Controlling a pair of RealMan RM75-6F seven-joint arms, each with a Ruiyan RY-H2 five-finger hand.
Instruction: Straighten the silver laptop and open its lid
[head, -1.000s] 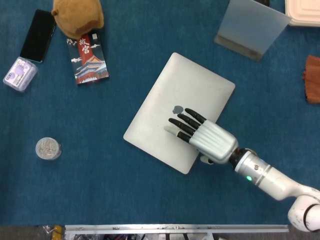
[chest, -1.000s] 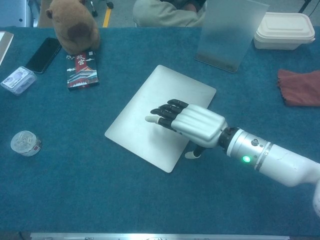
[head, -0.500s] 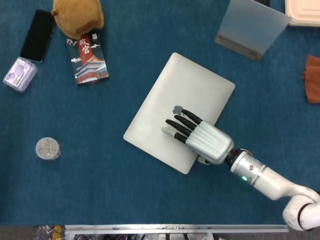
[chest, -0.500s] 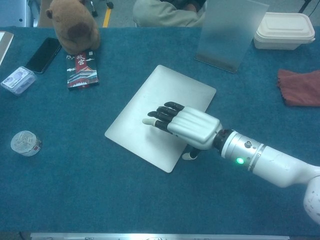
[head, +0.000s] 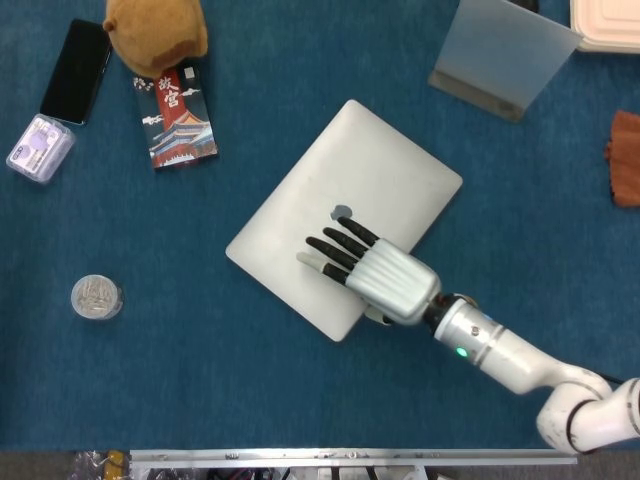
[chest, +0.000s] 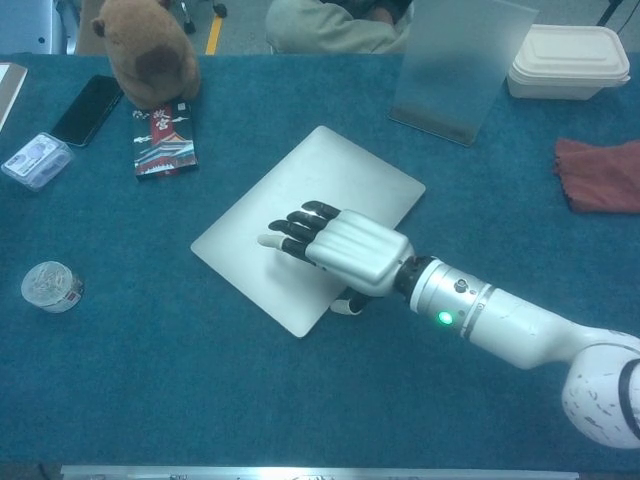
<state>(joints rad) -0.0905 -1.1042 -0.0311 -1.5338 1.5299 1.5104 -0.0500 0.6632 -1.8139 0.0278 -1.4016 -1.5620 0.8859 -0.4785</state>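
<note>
The silver laptop (head: 330, 200) (chest: 320, 185) lies shut and askew on the blue table, its long sides running from near left to far right. My right hand (head: 370, 272) (chest: 340, 248) rests palm down on the near right part of the lid, fingers stretched toward the logo (head: 342, 212). Its thumb hangs over the laptop's near right edge. My left hand shows in neither view.
A frosted stand (head: 500, 50) rises at the far right, next to a white lidded box (chest: 570, 58) and a red cloth (chest: 600, 172). At the far left are a brown plush (head: 155, 32), a booklet (head: 175, 115), a black phone (head: 75, 70), a small clear case (head: 38, 148) and a round tin (head: 96, 297).
The right hand has slid to the left with its palm on the lid. The laptop has moved left with it and turned a little.
</note>
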